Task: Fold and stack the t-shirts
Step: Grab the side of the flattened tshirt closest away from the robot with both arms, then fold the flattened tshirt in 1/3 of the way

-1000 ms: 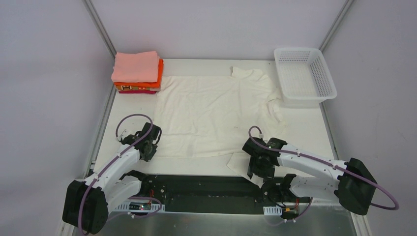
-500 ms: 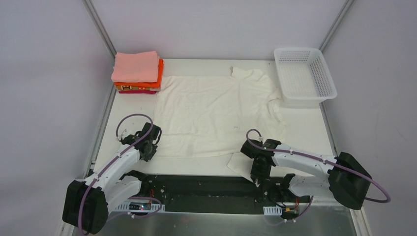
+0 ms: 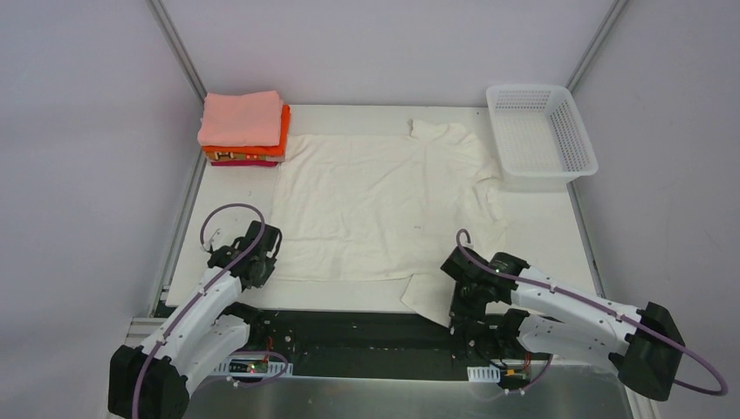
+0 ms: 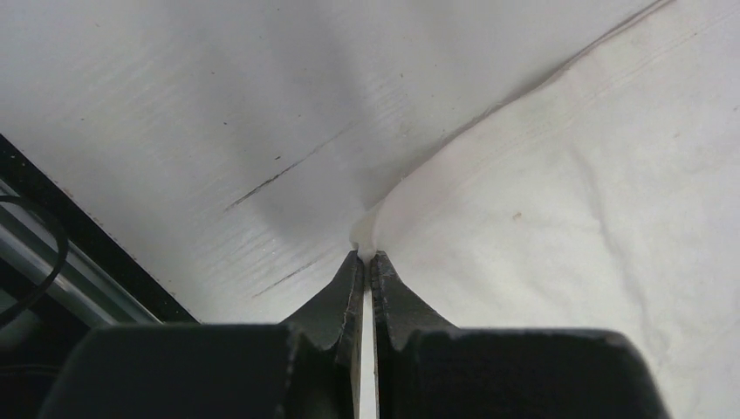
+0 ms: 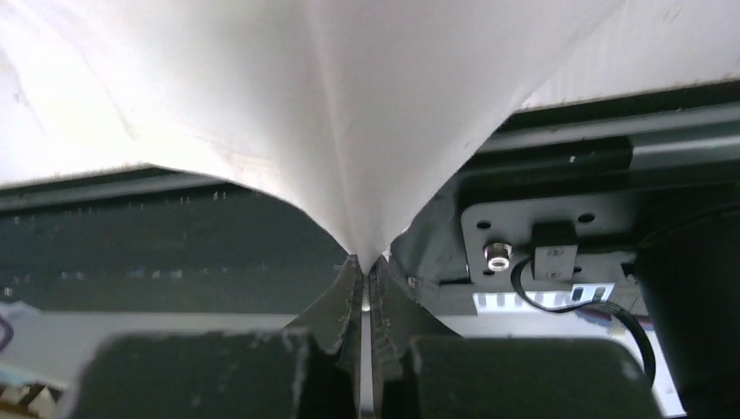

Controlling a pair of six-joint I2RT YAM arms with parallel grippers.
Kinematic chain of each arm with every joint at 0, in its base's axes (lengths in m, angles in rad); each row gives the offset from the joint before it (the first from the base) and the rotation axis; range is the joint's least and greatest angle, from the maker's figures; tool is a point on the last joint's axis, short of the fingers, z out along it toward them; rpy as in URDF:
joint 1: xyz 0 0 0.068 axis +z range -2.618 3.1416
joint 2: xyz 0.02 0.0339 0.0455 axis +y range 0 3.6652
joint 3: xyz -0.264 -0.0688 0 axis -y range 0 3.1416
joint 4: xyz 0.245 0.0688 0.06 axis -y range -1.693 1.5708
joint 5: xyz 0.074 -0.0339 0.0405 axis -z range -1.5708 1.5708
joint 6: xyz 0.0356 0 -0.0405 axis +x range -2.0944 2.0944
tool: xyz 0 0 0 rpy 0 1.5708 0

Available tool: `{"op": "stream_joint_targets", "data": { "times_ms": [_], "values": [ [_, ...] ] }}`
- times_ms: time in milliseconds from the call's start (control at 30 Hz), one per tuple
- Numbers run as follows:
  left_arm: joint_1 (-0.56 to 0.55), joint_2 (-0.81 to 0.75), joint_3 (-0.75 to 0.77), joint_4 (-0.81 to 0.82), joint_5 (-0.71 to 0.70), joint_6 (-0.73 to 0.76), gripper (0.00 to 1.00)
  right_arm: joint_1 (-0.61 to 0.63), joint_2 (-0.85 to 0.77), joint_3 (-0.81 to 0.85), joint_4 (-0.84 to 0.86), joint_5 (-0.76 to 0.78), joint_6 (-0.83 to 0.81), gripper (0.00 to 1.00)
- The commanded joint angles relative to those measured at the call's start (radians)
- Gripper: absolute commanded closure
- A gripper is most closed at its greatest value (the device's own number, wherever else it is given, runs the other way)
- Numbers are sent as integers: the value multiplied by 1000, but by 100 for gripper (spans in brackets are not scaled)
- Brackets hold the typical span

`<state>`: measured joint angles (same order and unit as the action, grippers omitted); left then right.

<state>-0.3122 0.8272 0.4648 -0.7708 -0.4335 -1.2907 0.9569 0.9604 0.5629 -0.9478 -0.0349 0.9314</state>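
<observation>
A cream-white t-shirt lies spread flat across the middle of the table. My left gripper is shut on its near left hem corner, pinched at the fingertips. My right gripper is shut on the near right corner, a flap that hangs over the table's front edge; in the right wrist view the cloth tapers down into the shut jaws. A folded stack sits at the back left: salmon-pink t-shirt on top, orange below it, magenta at the bottom.
A white lattice basket stands at the back right, touching the shirt's sleeve. The black arm-base rail runs along the near edge under the right gripper. Grey walls and frame posts close in the table's sides.
My right gripper has shut on the shirt's near right corner and moved slightly right and toward the front edge. The left gripper stays shut on its corner, hardly moved.
</observation>
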Motion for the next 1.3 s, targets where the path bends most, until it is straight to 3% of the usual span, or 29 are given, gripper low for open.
{"op": "stream_joint_targets", "data": {
  "times_ms": [0,300,433,600,767,1267],
  "values": [
    [16,-55,28,-93,-75,-16,100,13,-73,38,-126,-157,-41,100],
    [37,-73,44,-133,-109,6,100,14,-76,61,-161,-249,-104,100],
    [37,-46,84,-114,-90,37,100,-6,-54,134,-179,-139,-123,100],
    [37,29,127,17,6,117,100,-149,-30,265,-134,-12,-215,100],
    [38,135,208,65,-32,144,100,-314,19,371,-40,55,-319,100],
    [131,447,409,218,-15,220,100,-582,203,500,319,75,-482,100]
  ]
}}
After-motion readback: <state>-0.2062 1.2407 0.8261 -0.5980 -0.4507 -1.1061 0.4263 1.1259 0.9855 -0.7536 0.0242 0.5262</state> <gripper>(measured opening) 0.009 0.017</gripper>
